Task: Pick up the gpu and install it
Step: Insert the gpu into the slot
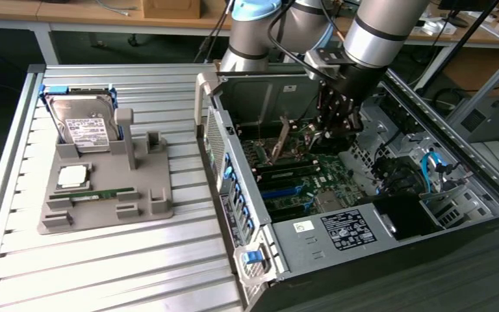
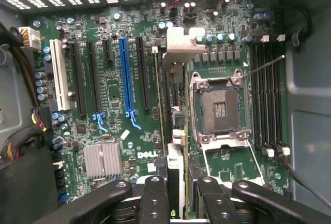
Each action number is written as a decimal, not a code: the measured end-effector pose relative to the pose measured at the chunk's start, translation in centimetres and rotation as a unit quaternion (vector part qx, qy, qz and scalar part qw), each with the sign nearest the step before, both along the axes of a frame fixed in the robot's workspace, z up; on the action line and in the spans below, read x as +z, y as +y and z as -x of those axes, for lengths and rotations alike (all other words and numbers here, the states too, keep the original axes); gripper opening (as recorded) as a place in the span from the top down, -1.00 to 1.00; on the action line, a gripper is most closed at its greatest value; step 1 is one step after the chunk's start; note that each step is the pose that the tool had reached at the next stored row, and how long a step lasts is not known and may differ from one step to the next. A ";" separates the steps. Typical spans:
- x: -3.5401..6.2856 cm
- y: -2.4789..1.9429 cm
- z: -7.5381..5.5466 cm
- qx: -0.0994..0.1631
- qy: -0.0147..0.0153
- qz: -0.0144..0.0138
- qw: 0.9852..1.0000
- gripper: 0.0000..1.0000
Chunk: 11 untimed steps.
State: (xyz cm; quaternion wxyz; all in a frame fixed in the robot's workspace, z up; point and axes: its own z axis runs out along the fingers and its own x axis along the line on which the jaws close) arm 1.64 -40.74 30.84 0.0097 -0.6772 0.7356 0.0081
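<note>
Gripper [image 1: 336, 127] holds the gpu [image 1: 280, 140] on its edge inside the computer case [image 1: 258, 260].
Exterior view: the gripper hangs over the green board, and the gpu reaches from it toward the exterior view's left. Wrist view: the gripper [image 2: 181, 190] is pinching the gpu [image 2: 174, 162], seen from its thin edge. Its long axis runs parallel to the slots, between a black slot [image 2: 155, 94] and the processor socket [image 2: 220, 105], with the metal bracket [image 2: 181, 43] at the far end.
</note>
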 end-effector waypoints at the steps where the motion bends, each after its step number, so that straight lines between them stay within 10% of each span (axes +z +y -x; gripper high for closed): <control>1: 0.00 0.00 0.0 0.002 0.000 0.000 1.000 0.47; 11: -0.01 -0.03 0.0 0.024 0.000 0.000 1.000 0.47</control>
